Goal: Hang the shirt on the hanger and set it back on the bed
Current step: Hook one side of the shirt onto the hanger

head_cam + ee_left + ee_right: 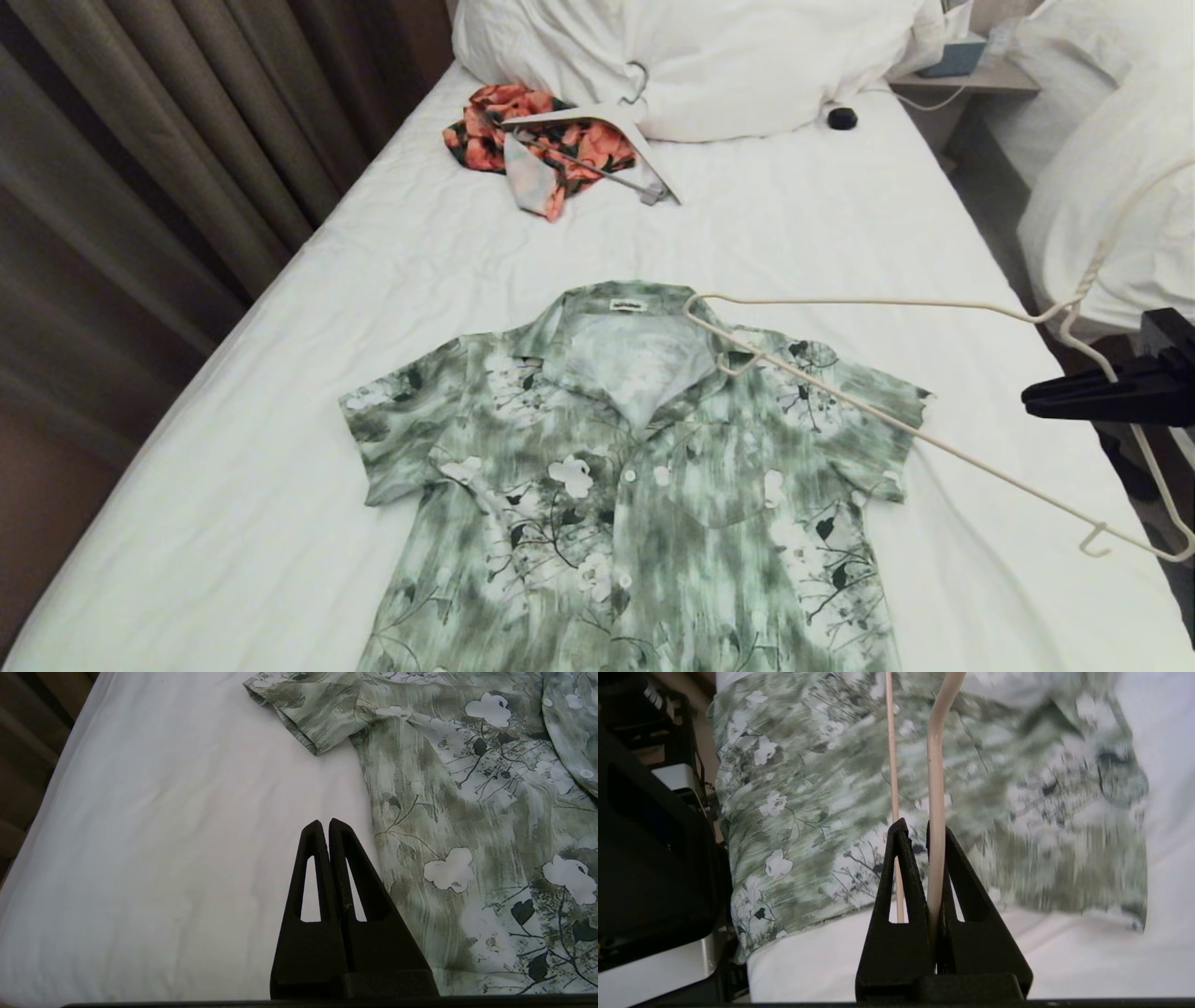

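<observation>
On bed: two shirts, two hangers.

Bare sheet left of shirt

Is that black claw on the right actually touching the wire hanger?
Touching. In the right wrist view the right gripper is shut on the hanger, whose cream wire runs straight between its fingers, with no gap showing.

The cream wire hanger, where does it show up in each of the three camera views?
Head view: the hanger slants over the shirt's collar and shoulder toward the right gripper at the picture's right edge.
Left wrist view: not in it.
Right wrist view: its wire runs up from the shut fingers.
Shared landmark: the green floral shirt on the bed.
</observation>
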Robot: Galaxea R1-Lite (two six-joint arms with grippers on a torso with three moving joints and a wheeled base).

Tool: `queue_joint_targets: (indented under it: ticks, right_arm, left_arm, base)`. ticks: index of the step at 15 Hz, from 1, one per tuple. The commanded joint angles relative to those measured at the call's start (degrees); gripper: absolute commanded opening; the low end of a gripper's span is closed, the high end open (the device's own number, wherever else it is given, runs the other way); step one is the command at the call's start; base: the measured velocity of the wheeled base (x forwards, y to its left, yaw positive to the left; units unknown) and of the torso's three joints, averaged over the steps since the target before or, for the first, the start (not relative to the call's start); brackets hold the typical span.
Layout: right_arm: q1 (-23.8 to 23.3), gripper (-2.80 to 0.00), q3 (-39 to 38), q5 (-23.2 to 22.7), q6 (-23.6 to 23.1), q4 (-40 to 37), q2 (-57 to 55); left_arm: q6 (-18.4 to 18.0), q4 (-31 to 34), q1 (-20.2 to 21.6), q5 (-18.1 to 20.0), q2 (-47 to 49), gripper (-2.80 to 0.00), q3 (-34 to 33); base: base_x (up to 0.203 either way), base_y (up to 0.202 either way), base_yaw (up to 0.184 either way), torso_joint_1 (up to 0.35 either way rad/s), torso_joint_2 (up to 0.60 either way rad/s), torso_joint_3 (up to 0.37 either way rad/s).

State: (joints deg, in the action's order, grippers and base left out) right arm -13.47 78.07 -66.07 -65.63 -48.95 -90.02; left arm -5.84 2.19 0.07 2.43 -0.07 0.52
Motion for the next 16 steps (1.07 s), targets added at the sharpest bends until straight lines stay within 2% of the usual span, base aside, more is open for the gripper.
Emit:
queue_joint_targets:
  ticks: [1,3,5,7,9,12,14,16]
  right_arm:
    - [1.1,-2.8,-0.3,-0.5,-0.8,0.0,2.5]
    - [2.4,-2.8,-0.8,-0.3,-0.8,0.7,2.9]
    - [2.9,-2.8,-1.2,-0.3,-0.6,2.7,3.6]
    - [2.7,-2.8,-1.1,-0.4,-0.6,6.1,3.6]
    - [2.7,-2.8,-0.6,-0.4,-0.4,7.0,3.6]
    - [2.9,-2.8,1.3,-0.5,4.4,7.0,3.2]
    - [2.9,-2.8,1.2,-0.5,4.5,7.0,3.1]
    - [2.9,-2.8,1.8,-0.4,4.6,7.0,3.0]
  left_arm:
    - [0.1,0.0,0.0,0.1,0.0,-2.8,0.0]
    - [1.6,0.0,0.0,-0.1,0.0,-2.8,0.0]
    - [1.7,0.0,0.0,0.0,0.0,-2.8,0.9]
    - [2.0,0.2,0.0,2.7,3.4,-2.8,5.2]
    - [2.5,-1.1,-0.1,7.6,13.2,-2.8,7.7]
    - [3.8,-10.7,-0.4,15.2,34.1,-2.8,9.1]
    - [7.1,-20.9,-2.0,17.4,49.2,-2.8,10.8]
    - [11.4,-29.6,-6.7,17.2,62.5,-2.8,14.1]
  base:
    - [0.0,0.0,0.0,0.0,0.0,0.0]
    - [0.0,0.0,0.0,0.0,0.0,0.0]
    - [0.0,0.0,0.0,0.0,0.0,0.0]
    - [0.0,0.0,0.0,0.0,0.0,0.0]
    - [0.0,0.0,0.0,0.0,0.0,0.0]
    - [0.0,0.0,0.0,0.0,0.0,0.0]
    - [0.0,0.0,0.0,0.0,0.0,0.0]
    - [0.0,0.0,0.0,0.0,0.0,0.0]
